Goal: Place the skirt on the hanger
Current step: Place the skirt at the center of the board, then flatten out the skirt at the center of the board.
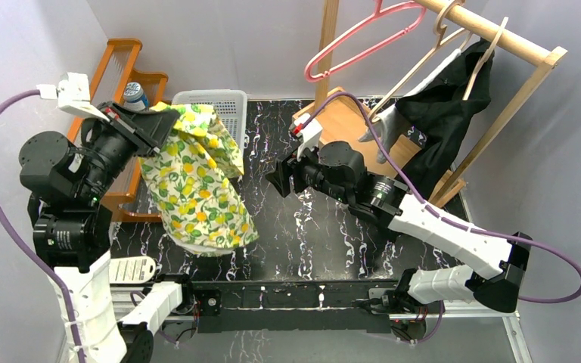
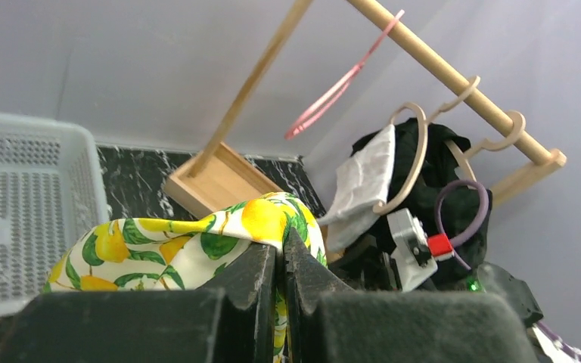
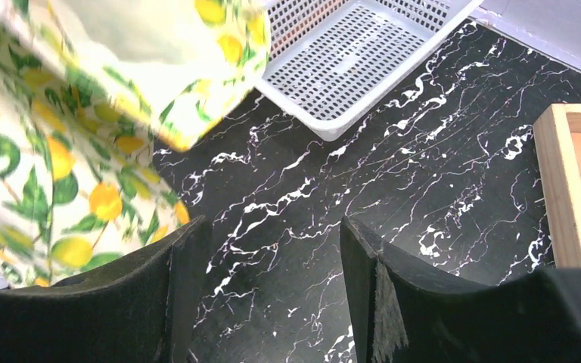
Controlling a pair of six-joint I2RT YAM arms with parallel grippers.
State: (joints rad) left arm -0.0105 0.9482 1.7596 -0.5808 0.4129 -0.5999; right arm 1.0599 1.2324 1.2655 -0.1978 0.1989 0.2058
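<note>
The skirt [image 1: 197, 181], white with a yellow lemon and green leaf print, hangs above the black marble table from my left gripper [image 1: 168, 121], whose jaws are shut on its top edge. In the left wrist view the fabric [image 2: 197, 246] bunches over and between the closed fingertips of that gripper [image 2: 280, 246]. My right gripper [image 1: 278, 180] hovers just right of the hanging skirt, open and holding nothing. In its wrist view the right gripper [image 3: 272, 227] has only table between its fingers, with the skirt [image 3: 60, 136] at the left. An empty pink hanger [image 1: 359, 34] [image 2: 333, 91] hangs on the wooden rail.
A white plastic basket [image 1: 223, 106] [image 3: 355, 53] stands behind the skirt. The wooden rail stand has a base [image 1: 348, 121] [image 3: 575, 189] at the back right. Wooden hangers carry a black garment [image 1: 446, 113]. An orange wooden rack [image 1: 125, 64] stands at the far left.
</note>
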